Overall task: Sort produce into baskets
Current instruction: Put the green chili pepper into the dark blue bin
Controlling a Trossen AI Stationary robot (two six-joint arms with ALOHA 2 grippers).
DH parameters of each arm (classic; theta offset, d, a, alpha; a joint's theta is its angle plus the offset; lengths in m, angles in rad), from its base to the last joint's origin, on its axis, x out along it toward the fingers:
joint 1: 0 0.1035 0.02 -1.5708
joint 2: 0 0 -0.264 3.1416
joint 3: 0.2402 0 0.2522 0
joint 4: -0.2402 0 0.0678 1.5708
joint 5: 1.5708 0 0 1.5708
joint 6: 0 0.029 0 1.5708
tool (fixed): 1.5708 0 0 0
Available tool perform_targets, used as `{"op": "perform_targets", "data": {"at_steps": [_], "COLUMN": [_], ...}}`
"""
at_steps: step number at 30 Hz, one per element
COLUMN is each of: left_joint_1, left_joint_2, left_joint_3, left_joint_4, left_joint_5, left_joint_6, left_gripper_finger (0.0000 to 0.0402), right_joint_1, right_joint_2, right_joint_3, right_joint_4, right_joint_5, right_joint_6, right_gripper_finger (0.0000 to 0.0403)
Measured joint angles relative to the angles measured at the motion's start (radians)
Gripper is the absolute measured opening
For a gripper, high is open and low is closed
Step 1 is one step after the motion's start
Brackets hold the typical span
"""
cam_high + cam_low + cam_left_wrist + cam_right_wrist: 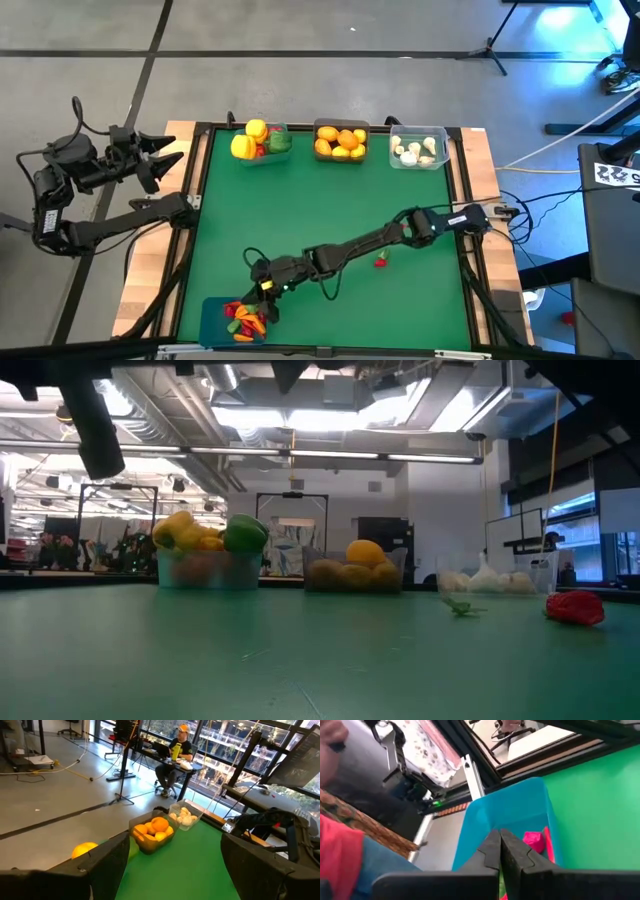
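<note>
Right gripper point(500, 851) shut over blue bin point(520, 807), long axis toward table edge

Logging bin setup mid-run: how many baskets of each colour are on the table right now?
Teal basket: 1
Dark grey basket: 1
Clear basket: 1
Blue basket: 1
Total: 4
</note>
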Motion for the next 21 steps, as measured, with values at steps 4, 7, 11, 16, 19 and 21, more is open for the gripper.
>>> {"op": "perform_targets", "data": {"at_steps": [4, 7, 11, 16, 19, 21], "left_joint_1": [0.0, 0.0, 0.0, 0.0, 0.0, 0.0], "left_joint_2": [0.0, 0.0, 0.0, 0.0, 0.0, 0.0], "left_joint_3": [0.0, 0.0, 0.0, 0.0, 0.0, 0.0], "left_joint_4": [0.0, 0.0, 0.0, 0.0, 0.0, 0.0], "left_joint_5": [0.0, 0.0, 0.0, 0.0, -0.001, -0.001], "left_joint_6": [0.0, 0.0, 0.0, 0.0, 0.0, 0.0], "left_gripper_finger": [0.0308, 0.0308, 0.0308, 0.0308, 0.0308, 0.0308], "right_joint_1": [0.005, 0.005, 0.003, -0.028, -0.053, -0.067], "right_joint_2": [0.0, 0.0, 0.0, -0.014, -0.056, -0.084], "right_joint_3": [0.0, 0.0, 0.0, -0.001, 0.0, 0.001], "right_joint_4": [-0.007, -0.004, -0.006, -0.064, -0.206, -0.351], "right_joint_5": [0.01, 0.011, 0.026, -0.042, -0.091, -0.113], "right_joint_6": [-0.043, -0.051, -0.057, 0.041, 0.066, 0.06], "right_gripper_finger": [0.0021, 0.0063, 0.0134, 0.0194, 0.02, 0.0199]}}
